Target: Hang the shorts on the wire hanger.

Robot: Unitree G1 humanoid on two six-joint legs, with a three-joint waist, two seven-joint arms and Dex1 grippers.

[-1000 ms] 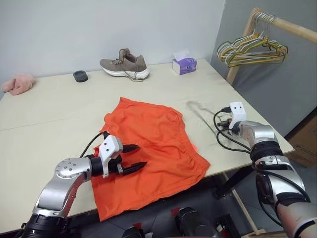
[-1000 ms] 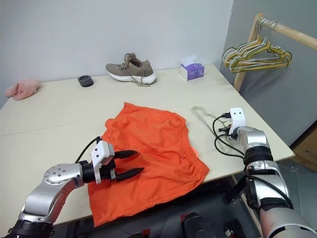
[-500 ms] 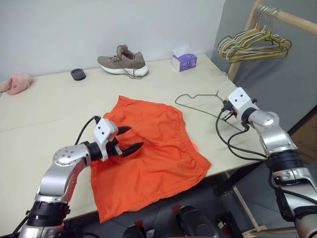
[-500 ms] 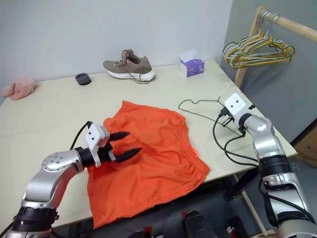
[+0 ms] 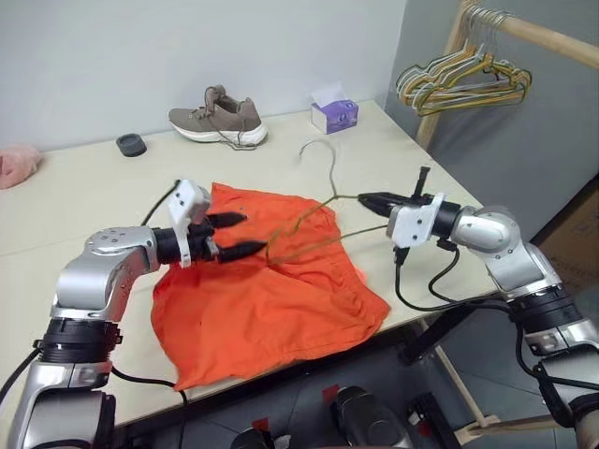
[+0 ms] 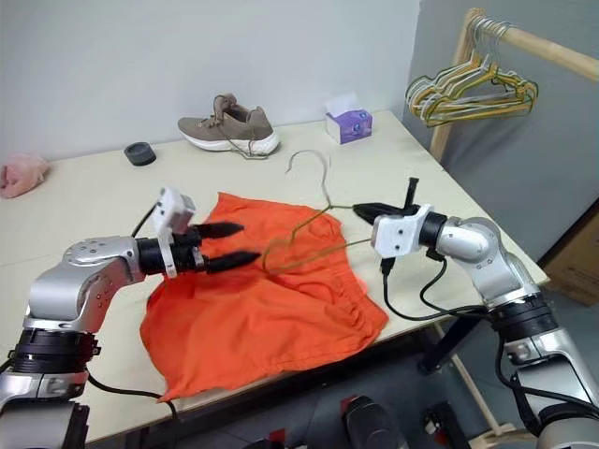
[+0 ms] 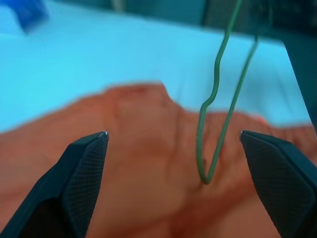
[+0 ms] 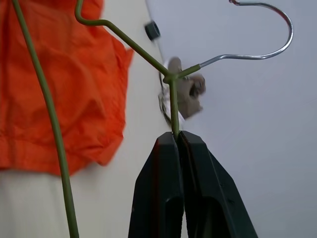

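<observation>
Holding the wire hanger (image 5: 304, 220) up over the shorts (image 5: 271, 290), the right tool (image 8: 177, 141) is shut tight on the wire, just below the hook. The hanger hangs in the air above the bench (image 5: 75, 201), with its hook pointing up and its far corner reaching toward the left tool (image 5: 239, 236). The left tool is wide open and holds nothing. It hovers just above the shorts, near that far corner of the hanger.

The orange shorts lie flat and spread out on the bench, close to the front edge. They are not on the hanger yet.

The step now looks like getting the shorts and the hanger together. To do it well, the left tool should close on the far corner of the hanger. The right tool should keep the hanger steady and not let it spin, because the wire is thin and can twist. Then the cloth can be fed over the bottom wire slowly, so it does not slip off.
</observation>
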